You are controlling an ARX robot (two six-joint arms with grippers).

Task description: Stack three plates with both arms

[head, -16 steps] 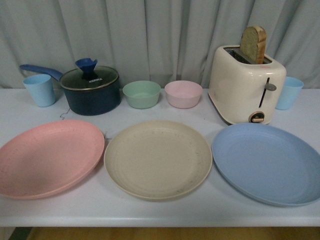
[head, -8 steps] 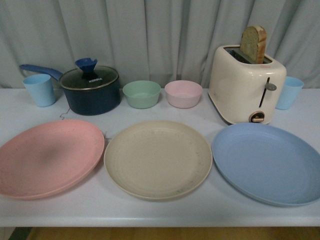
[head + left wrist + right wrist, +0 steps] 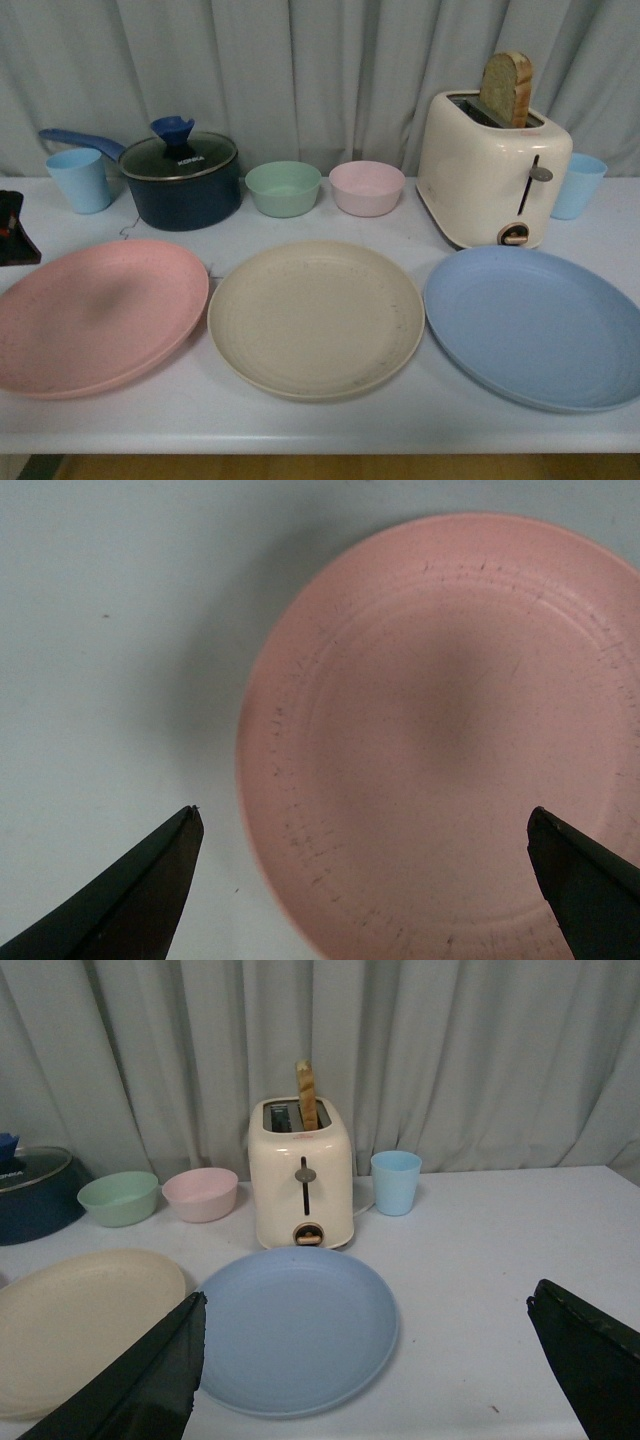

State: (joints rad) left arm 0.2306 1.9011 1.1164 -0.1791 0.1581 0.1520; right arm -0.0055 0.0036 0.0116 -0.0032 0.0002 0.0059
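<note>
Left hand [image 3: 365, 810], fingers [image 3: 150, 880] wide apart, over pink plate [image 3: 440, 740] edge.

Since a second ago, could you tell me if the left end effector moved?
Yes. The end effector has come into view at the left edge, between the left cup and the pink plate.

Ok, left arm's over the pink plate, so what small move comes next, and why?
Probably lower the left gripper toward the rim of the pink plate, visible between its wide-open jaws. The gripper is empty above that plate, and it, the beige plate and the blue plate all lie flat side by side, none stacked yet.
</note>
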